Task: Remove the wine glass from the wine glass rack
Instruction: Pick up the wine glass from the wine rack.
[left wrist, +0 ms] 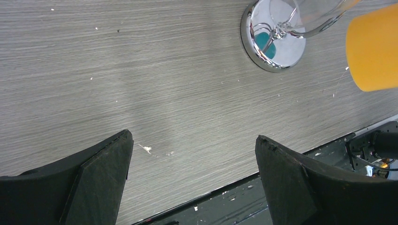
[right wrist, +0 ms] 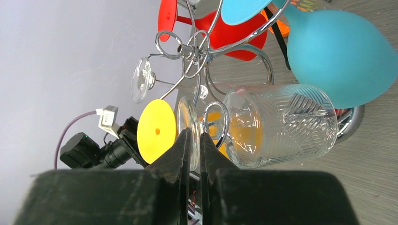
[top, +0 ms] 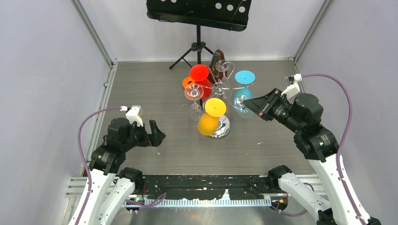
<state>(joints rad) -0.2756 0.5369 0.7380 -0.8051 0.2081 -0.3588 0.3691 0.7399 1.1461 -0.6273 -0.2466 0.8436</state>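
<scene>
The right gripper (right wrist: 194, 136) was closed almost fully, and its jaws appeared to pinch the rim of the round foot of the clear ribbed wine glass (right wrist: 277, 124). Just beyond the fingertips, the stem of that glass sat in a curled arm of the shiny chrome wire wine glass rack (right wrist: 192, 49), so the glass had been gripped but not yet lifted free. Beside it, to the far side of the gripper, hung a turquoise balloon-shaped glass (right wrist: 342, 56), with a yellow round-footed glass (right wrist: 157, 131) to the other side and a red glass (right wrist: 234, 33) behind the hub. Well apart from the rack, the left gripper (left wrist: 192, 154) hung with its jaws spread wide over the grey wood-grain table (left wrist: 117, 70), holding nothing. Unhooking and withdrawal remained.
</scene>
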